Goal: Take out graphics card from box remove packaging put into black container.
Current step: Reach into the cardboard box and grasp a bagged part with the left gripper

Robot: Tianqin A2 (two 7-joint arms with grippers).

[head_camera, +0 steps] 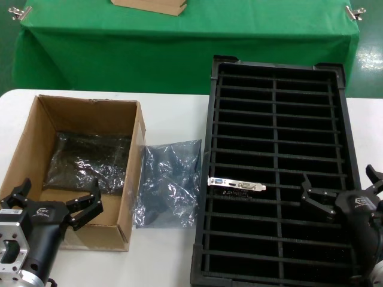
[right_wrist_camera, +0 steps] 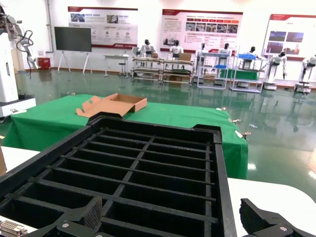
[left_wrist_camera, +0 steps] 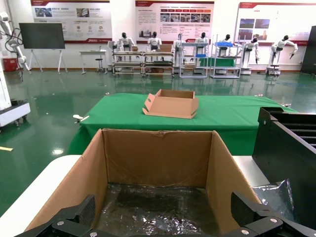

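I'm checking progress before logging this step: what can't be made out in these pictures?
- Graphics card: the box holds a bagged dark mass; head and left wrist views cannot show through the crinkled plastic.
- Seated card in the black container: only its bracket shows; the slot hides the board.
- Empty bag: the left wrist view shows only a corner.
- Left gripper and right gripper: both open; the bottom edge cuts their arms.

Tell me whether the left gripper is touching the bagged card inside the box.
Apart. In the head view the left gripper hovers open over the box's near wall, short of the bagged card lying on its floor.
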